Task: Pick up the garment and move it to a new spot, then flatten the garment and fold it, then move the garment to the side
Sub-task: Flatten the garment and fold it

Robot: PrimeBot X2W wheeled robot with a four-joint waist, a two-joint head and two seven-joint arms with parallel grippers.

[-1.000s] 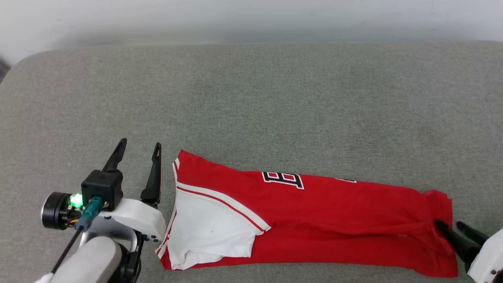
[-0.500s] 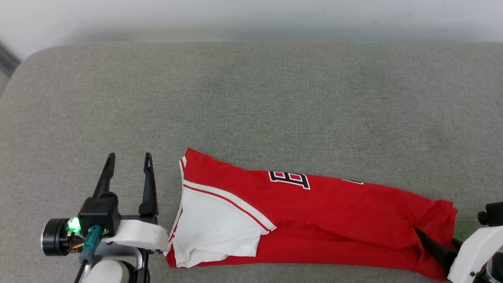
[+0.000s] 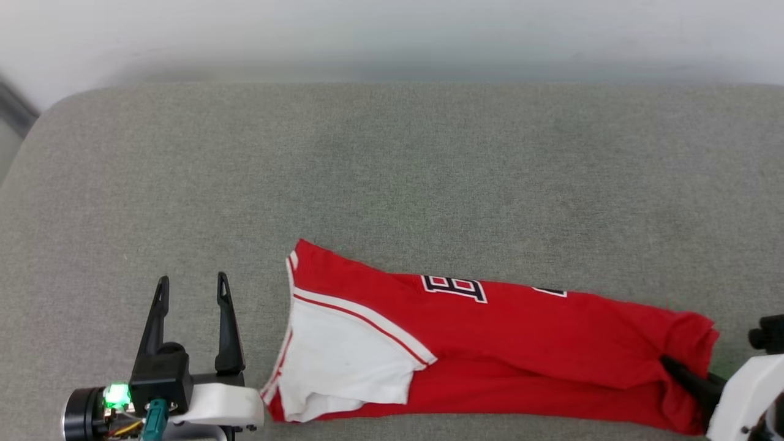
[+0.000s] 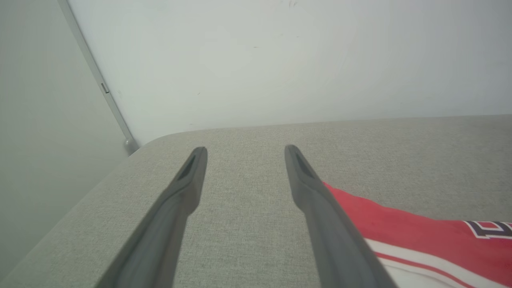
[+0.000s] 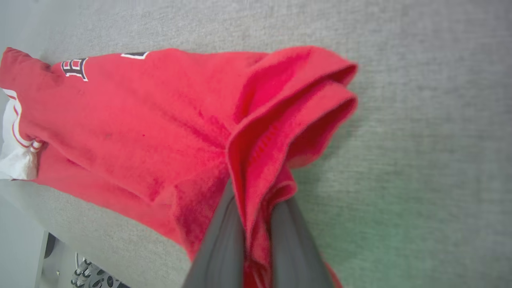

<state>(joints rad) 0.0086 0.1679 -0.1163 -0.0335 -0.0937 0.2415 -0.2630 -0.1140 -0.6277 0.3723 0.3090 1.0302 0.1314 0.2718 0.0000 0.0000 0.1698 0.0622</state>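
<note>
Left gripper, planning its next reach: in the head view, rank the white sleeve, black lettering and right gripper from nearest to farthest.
From the left gripper:
1. White sleeve, just right.
2. Black lettering, farther right.
3. Right gripper, far right, gripping the shirt.

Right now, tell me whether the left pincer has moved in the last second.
Yes. Judged against the back edge of the cushion, the left pincer has drawn back toward the robot and leftward, away from the garment.

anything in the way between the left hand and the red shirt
Nothing visible. The open left hand sits beside the sleeve end of the red jersey shirt with white sleeves, with just bare grey fabric cushion in the gap. The right hand is shut on the opposite end.
</note>
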